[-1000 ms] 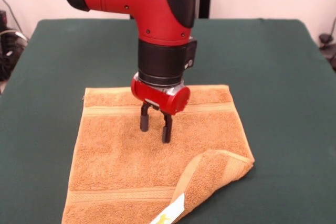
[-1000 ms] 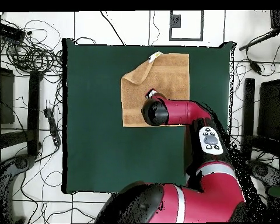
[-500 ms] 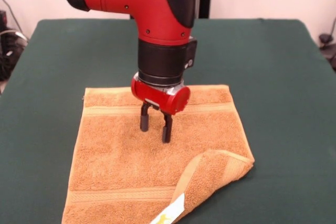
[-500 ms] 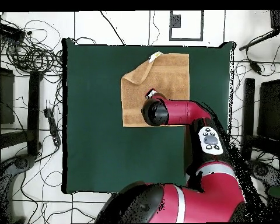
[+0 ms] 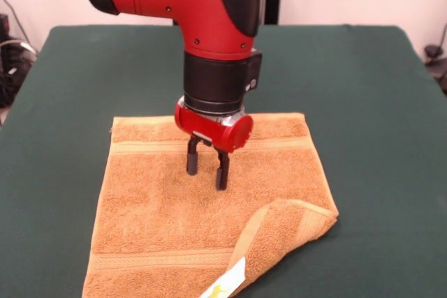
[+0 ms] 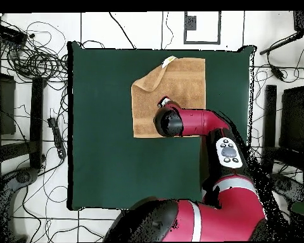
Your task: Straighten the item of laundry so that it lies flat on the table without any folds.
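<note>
Orange-tan towel [image 5: 174, 221] on green table [image 5: 363, 88], one corner folded over.

- Towel [image 5: 167, 221]: orange-tan terry, woven bands of the same colour near two ends.
- Tag [image 5: 227, 280] at the frame's lower edge: white with a yellow mark.
- Table [image 5: 363, 88]: dark green cloth.
- Arm [image 5: 188, 5]: red and black.
- Gripper [image 5: 207, 172]: black fingers under a red collar.

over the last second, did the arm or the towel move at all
Nothing visibly changed. The gripper hangs open over the middle of the towel, holding nothing, and one corner of the towel lies folded over, white tag showing, on the table, as in the earlier pictures.
</note>
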`<state>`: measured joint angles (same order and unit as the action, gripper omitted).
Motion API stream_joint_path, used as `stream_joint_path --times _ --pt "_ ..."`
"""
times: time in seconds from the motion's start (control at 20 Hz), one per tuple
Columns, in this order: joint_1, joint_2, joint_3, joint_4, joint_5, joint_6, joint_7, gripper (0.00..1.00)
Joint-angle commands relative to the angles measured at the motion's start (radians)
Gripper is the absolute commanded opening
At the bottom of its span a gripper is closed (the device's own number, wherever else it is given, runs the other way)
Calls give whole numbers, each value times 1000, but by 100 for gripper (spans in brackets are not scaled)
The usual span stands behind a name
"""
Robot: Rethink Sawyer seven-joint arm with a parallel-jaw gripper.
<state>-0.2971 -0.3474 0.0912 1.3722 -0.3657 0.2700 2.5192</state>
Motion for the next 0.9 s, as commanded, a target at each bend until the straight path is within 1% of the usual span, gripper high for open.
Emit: stream_joint_path --times 0.05,0.35,0.5,0.65,0.9 --pt "10 112 90 36 9 2 6 100" --pt "25 131 112 -122 50 144 -41 100" --pt "33 145 114 -207 82 223 -38 100" --pt "42 156 115 -277 106 273 -26 100" --pt "73 213 95 -432 102 351 -23 100"
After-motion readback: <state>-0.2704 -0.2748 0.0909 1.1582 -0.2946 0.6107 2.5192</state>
